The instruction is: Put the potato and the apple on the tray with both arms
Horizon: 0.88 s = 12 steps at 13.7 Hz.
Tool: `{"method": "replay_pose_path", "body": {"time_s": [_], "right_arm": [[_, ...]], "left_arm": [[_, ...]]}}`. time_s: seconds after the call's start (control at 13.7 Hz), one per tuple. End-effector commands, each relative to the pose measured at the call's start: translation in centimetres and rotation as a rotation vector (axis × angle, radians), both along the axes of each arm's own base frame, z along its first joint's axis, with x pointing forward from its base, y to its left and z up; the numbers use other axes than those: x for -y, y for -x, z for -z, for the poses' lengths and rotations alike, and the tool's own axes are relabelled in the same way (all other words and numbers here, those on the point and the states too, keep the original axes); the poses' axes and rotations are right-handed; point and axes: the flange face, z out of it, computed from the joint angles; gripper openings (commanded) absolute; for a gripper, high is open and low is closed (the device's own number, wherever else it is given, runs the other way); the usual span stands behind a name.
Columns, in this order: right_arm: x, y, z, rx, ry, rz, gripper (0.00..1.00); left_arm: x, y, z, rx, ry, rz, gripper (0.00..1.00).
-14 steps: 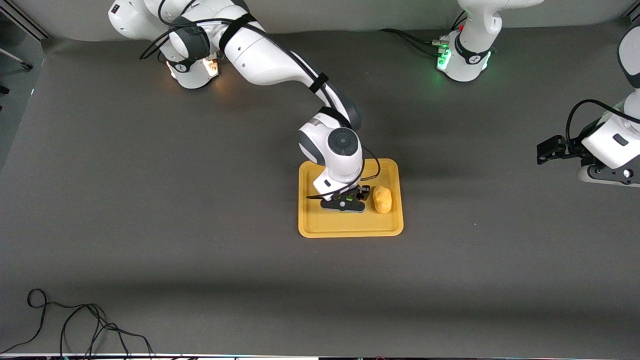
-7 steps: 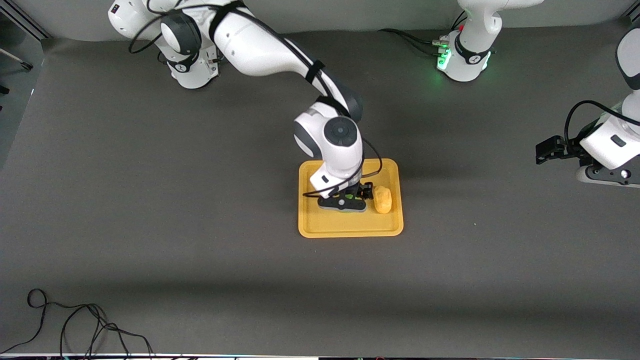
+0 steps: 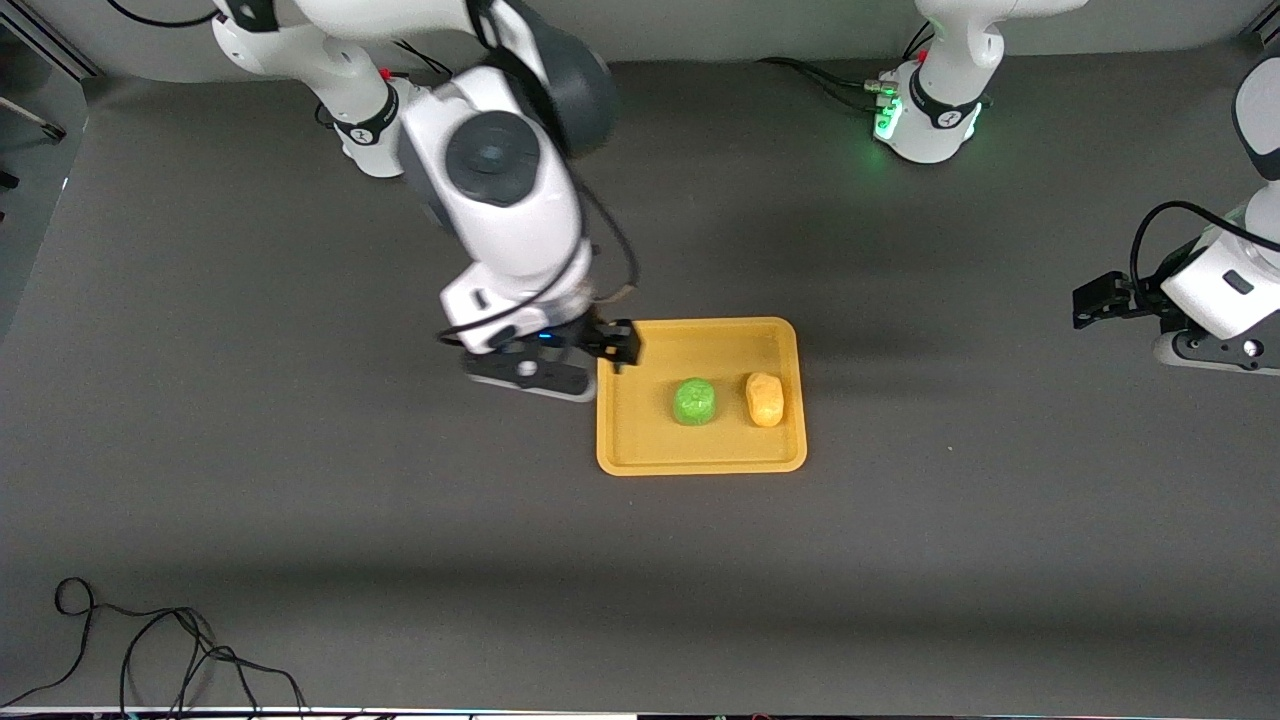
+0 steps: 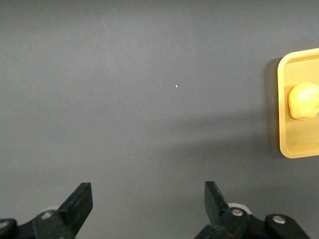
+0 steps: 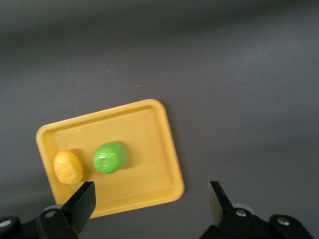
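The orange-yellow tray (image 3: pixel 650 445) lies mid-table. On it the green apple (image 3: pixel 694 401) rests beside the yellow-orange potato (image 3: pixel 765 399), the potato toward the left arm's end. My right gripper (image 3: pixel 600 352) hangs open and empty above the tray's edge at the right arm's end. In the right wrist view the tray (image 5: pixel 149 149), apple (image 5: pixel 109 157) and potato (image 5: pixel 68 167) lie below the open right gripper (image 5: pixel 149 194). My left gripper (image 3: pixel 1100 300) waits open over bare table at the left arm's end. The left wrist view shows the open left gripper (image 4: pixel 148 191), the tray's rim (image 4: pixel 283 144) and the potato (image 4: pixel 304 101).
A loose black cable (image 3: pixel 150 650) lies at the table's near corner on the right arm's end. The left arm's green-lit base (image 3: pixel 925 110) stands at the table's back edge. Dark grey tabletop surrounds the tray.
My right gripper opened and let go of the apple, then rose and swung off toward the right arm's end. The apple now shows on the tray. The left arm stayed put.
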Motion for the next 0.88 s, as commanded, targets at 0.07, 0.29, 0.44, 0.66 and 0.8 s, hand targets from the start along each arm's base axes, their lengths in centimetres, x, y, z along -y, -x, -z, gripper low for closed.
{"method": "replay_pose_path", "body": {"time_s": [0.07, 0.29, 0.44, 0.66, 0.8], "right_arm": [[12.7, 1.0, -3.5, -0.048, -0.002, -0.114, 1.0], [24.3, 0.2, -5.2, -0.053, -0.039, -0.142, 1.0], [28.9, 0.6, -5.8, -0.05, -0.034, -0.174, 1.0], [35.0, 0.9, -6.1, -0.051, -0.025, -0.175, 1.0], [39.1, 1.1, -6.3, -0.046, -0.032, -0.173, 1.0]], "left_arm": [[-0.1, 0.0, -0.1, 0.008, -0.011, 0.02, 0.99], [-0.1, -0.2, -0.2, 0.025, -0.011, 0.019, 1.0], [-0.1, -0.3, -0.3, 0.026, -0.009, 0.018, 1.0], [0.0, -0.3, -0.2, 0.022, -0.011, 0.019, 1.0], [0.0, -0.3, 0.0, 0.017, -0.009, 0.018, 1.0]]}}
